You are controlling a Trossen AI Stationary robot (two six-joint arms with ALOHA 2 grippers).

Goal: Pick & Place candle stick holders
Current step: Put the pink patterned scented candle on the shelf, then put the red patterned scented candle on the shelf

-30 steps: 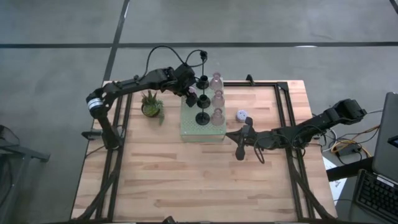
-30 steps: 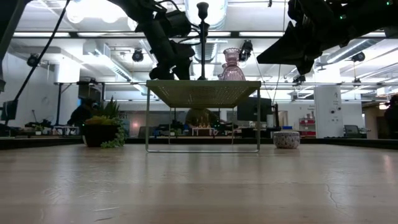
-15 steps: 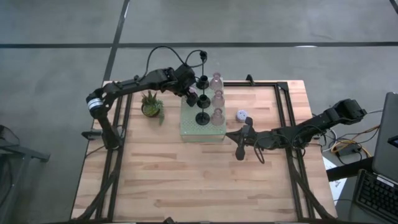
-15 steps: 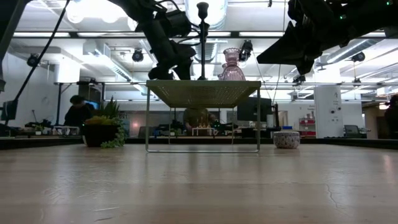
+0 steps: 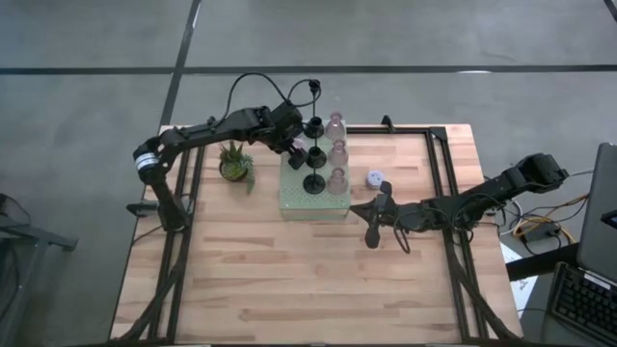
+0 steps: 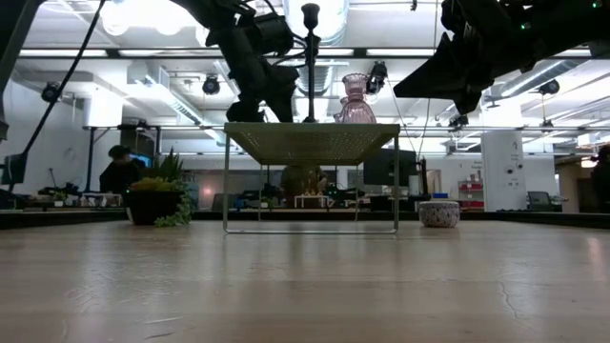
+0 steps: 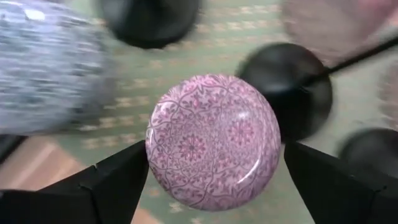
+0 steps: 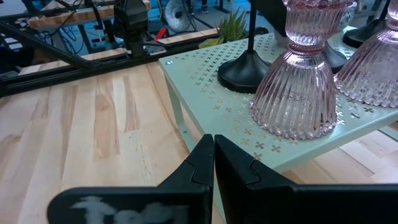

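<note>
A pale green perforated board (image 5: 313, 188) stands on legs on the table. On it are three pink glass candle stick holders (image 5: 336, 152), black ones with thin stems (image 5: 314, 181), and a stubby pink-lavender patterned one (image 7: 211, 140). A blurred blue patterned holder (image 7: 50, 68) sits beside that one. My left gripper (image 5: 294, 152) is over the board's far left part, open. Its fingers (image 7: 118, 180) stand either side of the patterned holder, which rests on the board. Another pastel holder (image 5: 375, 178) stands on the table right of the board. My right gripper (image 5: 359, 208) hovers shut near the board's near right corner. My left gripper comes slanting down from the table's left. Its fingertips stand close to the two sides of the pink-lavender holder (image 7: 155, 155). I cannot tell whether they touch it.
A small green potted plant (image 5: 234, 162) stands left of the board, under the left arm. Black frame rails (image 5: 439, 164) run along the table's edges. The near half of the wooden table (image 5: 308, 289) is bare. A person sits in the room behind (image 6: 119, 171).
</note>
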